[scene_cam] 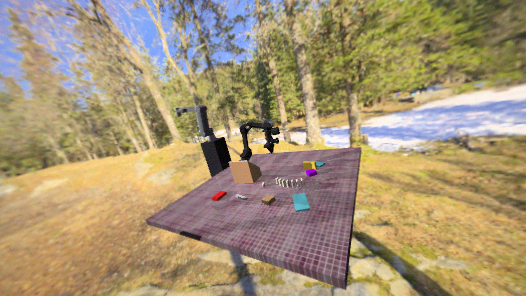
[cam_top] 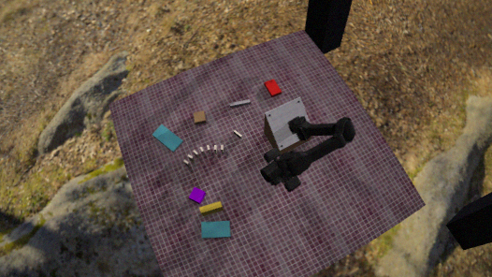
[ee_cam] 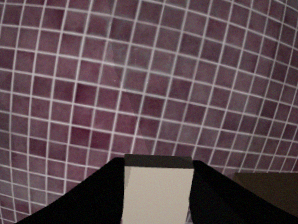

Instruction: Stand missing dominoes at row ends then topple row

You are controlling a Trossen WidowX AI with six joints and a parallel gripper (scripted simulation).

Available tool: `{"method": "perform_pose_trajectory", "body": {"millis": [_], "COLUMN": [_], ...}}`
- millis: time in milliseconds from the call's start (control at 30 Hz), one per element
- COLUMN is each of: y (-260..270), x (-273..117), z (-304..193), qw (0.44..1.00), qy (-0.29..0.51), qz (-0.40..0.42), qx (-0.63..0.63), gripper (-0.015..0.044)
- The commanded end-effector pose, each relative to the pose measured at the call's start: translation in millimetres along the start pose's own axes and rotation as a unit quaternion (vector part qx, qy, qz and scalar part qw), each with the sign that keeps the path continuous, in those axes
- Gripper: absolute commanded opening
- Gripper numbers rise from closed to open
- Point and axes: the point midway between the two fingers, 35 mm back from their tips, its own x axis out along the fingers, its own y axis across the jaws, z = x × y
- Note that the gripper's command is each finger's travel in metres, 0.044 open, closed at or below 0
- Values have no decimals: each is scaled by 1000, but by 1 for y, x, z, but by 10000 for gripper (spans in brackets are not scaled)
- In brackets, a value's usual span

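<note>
The claw (cam_top: 277, 172) (scene_cam: 270, 148) (ee_cam: 157, 169) grips a domino (ee_cam: 157, 195); lowered hastily at the three o'clock end of the curved row (cam_top: 208, 148) (scene_cam: 290, 183), it could knock neighbours over.

Matte black arm (cam_top: 323, 147) (scene_cam: 258, 125), chunky joints (rounded), blocky claw (cam_top: 281, 170) (scene_cam: 270, 148) (ee_cam: 157, 169)

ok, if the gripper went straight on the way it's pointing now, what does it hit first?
The gridded tabletop, likely with the cream domino in the jaws of the gripper touching first. Nothing shows in between; the remaining gap is hard to judge.
</note>
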Motion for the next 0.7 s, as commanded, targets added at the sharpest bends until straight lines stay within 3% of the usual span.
{"method": "perform_pose_trajectory", "body": {"millis": [0, 667], "y": [-5, -16], "x": [12, 53], "z": [0, 20], "qw": [999, 965], "qy": [-11, -137], "qz": [-34, -180], "qx": [-22, -133], "gripper": [107, 107]}}
